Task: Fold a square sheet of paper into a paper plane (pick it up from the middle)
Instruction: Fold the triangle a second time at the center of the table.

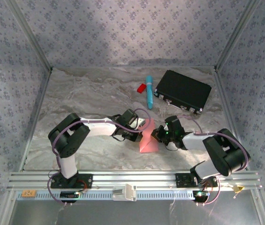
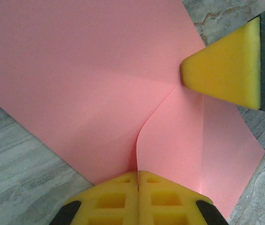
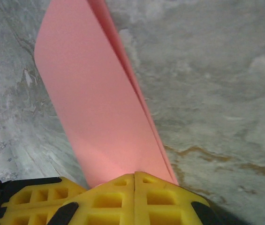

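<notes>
Marbled grey tabletop (image 1: 85, 93) is carrying the thin pink-red square sheet of paper (image 1: 147, 142), partly folded, toward six o'clock of centre. The left gripper (image 2: 137, 176) at its nine o'clock is pinching it, and the shut right gripper (image 3: 135, 177) at its three is pressing on it. Arms drifting apart are risking a tear, and a slipping pinch is risking a skewed crease.

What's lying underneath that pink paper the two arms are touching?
Grey marbled table shows around the square sheet of paper, pinched by the left gripper and pressed down by the shut right gripper. The patch the sheet covers is hidden.
</notes>
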You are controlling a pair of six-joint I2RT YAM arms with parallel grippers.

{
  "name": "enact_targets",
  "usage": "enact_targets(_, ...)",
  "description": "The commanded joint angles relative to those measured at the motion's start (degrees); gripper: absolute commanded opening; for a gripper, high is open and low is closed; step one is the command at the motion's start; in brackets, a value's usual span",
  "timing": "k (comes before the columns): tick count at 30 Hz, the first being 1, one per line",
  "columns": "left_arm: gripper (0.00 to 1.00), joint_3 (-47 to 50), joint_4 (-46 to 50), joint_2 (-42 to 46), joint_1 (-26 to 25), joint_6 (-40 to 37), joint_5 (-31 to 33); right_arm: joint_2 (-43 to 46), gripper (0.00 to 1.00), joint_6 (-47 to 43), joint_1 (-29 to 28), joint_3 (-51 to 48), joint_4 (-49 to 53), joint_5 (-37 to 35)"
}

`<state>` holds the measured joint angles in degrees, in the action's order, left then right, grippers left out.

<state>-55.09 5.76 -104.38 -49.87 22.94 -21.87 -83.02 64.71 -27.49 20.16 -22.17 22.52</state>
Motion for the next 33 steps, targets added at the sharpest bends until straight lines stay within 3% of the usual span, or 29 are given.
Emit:
enact_targets(1,0.0,0.37,2.94,-2.15,0.11,-1.52,0.43,-1.16,0.0,-0.47,2.09,-2.48,-0.13,-0.64)
enact_targets(12,0.0,0.53,2.77,-2.07,0.1,-1.23,0.51,2.32,0.0,0.94,4.56,-3.05,-1.1,-1.85)
enact_targets(21,0.0,0.31,2.8,-1.78,0.04,-1.1,0.42,11.41,0.0,-1.49,1.89,-1.47,2.65,-0.55)
enact_targets(33,0.0,0.27,2.67,-1.98,0.06,-1.23,0.25,-0.07,0.0,0.92,-6.62,0.96,-2.66,1.33)
